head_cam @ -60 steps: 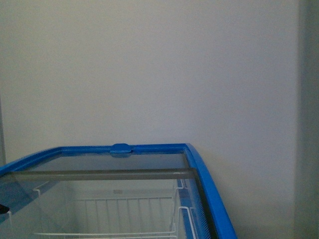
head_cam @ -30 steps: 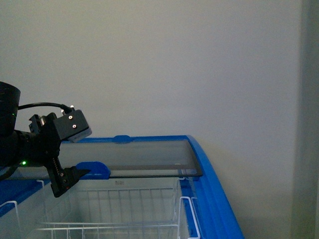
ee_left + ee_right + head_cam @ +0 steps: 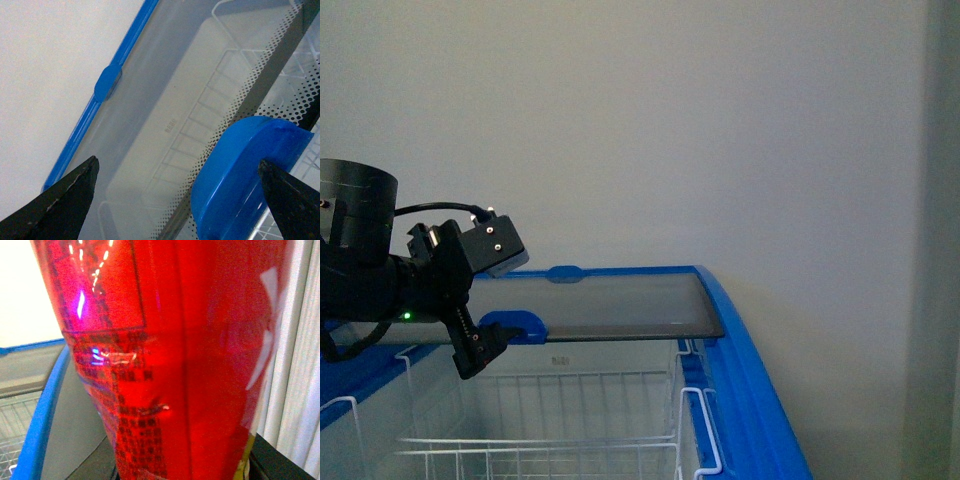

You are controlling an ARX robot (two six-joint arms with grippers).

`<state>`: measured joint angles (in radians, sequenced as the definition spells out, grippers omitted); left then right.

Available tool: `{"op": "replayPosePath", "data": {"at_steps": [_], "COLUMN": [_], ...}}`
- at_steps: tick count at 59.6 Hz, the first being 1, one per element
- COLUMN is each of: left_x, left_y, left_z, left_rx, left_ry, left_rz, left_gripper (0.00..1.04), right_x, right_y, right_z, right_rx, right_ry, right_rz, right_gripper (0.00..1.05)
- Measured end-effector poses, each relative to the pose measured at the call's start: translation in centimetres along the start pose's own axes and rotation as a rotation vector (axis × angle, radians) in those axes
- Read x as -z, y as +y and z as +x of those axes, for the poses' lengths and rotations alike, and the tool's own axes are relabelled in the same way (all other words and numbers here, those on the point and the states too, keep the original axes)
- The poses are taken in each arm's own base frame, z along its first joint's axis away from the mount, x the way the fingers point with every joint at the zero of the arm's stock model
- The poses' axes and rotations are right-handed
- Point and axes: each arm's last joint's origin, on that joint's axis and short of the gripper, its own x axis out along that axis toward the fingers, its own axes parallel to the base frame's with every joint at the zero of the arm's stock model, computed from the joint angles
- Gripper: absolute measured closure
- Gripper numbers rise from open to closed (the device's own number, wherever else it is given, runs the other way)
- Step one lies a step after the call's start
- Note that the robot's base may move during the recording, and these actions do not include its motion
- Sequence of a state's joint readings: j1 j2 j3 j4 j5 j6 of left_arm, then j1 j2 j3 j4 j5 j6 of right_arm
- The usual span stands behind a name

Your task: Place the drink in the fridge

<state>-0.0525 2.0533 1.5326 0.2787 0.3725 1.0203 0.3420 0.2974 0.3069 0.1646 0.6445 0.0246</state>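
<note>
The fridge is a white chest with a blue rim. Its glass lid is slid toward the back wall, and a white wire basket shows in the open part. My left gripper is open at the lid's blue handle. In the left wrist view the handle lies between the black fingertips, close to one of them. The drink fills the right wrist view with its red label, and my right gripper is shut on it. Its cap is out of view.
A plain pale wall stands right behind the fridge. The fridge's blue rim runs beside the drink in the right wrist view, and white ribbed panelling is on the other side.
My left arm has come into the front view and moved right and back. The glass lid has slid toward the wall with it, uncovering the wire basket.
</note>
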Motion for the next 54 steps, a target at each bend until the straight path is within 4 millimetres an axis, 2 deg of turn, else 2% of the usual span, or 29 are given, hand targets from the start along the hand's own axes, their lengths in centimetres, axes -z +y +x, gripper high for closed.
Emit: {"op": "replayPosePath", "data": {"at_steps": [8, 15, 27, 31, 41, 44, 49, 50, 52, 54], "left_x": [0.2, 0.1, -0.5, -1.0, -2.8, -3.2, -3.5, -3.6, -3.7, -3.8], "left_y": [0.2, 0.4, 0.0, -0.3, -1.2, -1.7, -3.0, -3.6, -4.3, -5.3], "left_z": [0.9, 1.0, -1.0, -2.9, -10.5, -13.7, -17.4, -18.7, -19.8, -21.4], "left_rx": [-0.091, -0.136, -0.142, -0.121, -0.079, -0.079, -0.081, -0.088, -0.131, -0.243], "left_ry": [0.0, -0.017, 0.024, 0.037, 0.016, 0.011, 0.01, 0.019, 0.024, 0.023], "left_rz": [0.003, -0.017, -0.194, -0.323, -0.67, -0.782, -0.889, -0.917, -0.925, -0.926], "left_gripper": [0.08, 0.08, 0.08, 0.08, 0.08, 0.08, 0.08, 0.08, 0.1, 0.16], "right_x": [0.0, 0.0, 0.0, 0.0, 0.0, 0.0, 0.0, 0.0, 0.0, 0.0], "right_y": [0.0, 0.0, 0.0, 0.0, 0.0, 0.0, 0.0, 0.0, 0.0, 0.0], "right_z": [0.0, 0.0, 0.0, 0.0, 0.0, 0.0, 0.0, 0.0, 0.0, 0.0], "right_rx": [-0.001, 0.0, 0.0, 0.0, -0.002, 0.0, 0.001, 0.002, 0.001, 0.001], "right_ry": [0.0, 0.0, 0.0, 0.0, 0.0, 0.0, 0.0, 0.0, 0.0, 0.0], "right_rz": [0.0, 0.0, 0.0, 0.0, 0.0, 0.0, 0.0, 0.0, 0.0, 0.0], "right_gripper": [0.65, 0.65, 0.65, 0.65, 0.65, 0.65, 0.65, 0.65, 0.65, 0.65]}}
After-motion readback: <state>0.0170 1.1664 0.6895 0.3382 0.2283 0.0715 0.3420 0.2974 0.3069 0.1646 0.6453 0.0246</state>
